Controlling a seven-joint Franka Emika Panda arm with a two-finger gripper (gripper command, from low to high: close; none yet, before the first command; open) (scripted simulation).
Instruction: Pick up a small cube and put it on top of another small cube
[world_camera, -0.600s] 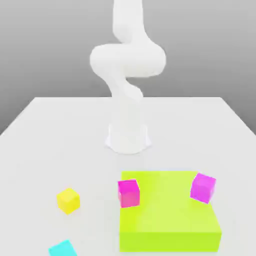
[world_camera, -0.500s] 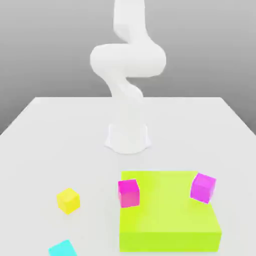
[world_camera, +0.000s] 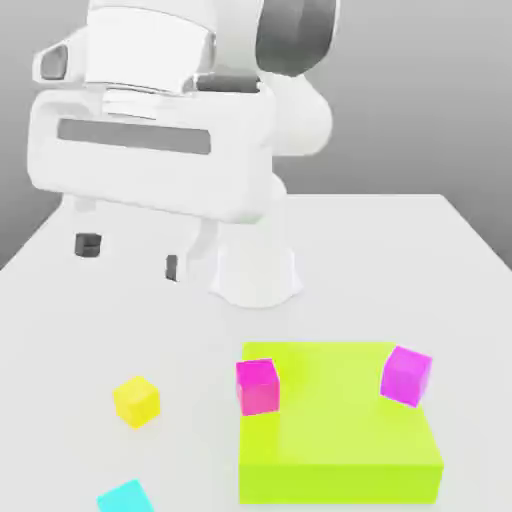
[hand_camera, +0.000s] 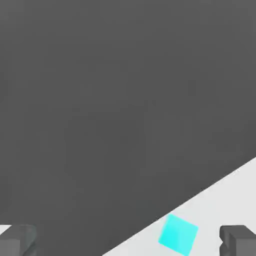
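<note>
Two pink cubes (world_camera: 257, 386) aside, the wide, empty pincer (world_camera: 130, 256) hangs high above the cyan cube (world_camera: 125, 497), which risks being knocked off the counter (world_camera: 400, 260) edge.

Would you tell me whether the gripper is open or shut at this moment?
Open: the gripper has its two dark fingertips standing well apart, nothing between them, above the white table.

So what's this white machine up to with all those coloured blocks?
A white robot arm is about to stack small blocks. Its gripper hangs open above the table, holding nothing. The cyan cube sits on the table near the front edge, untouched, with the yellow cube a little further back. Two magenta cubes rest on a flat lime-green block. Nothing is stacked yet.
</note>
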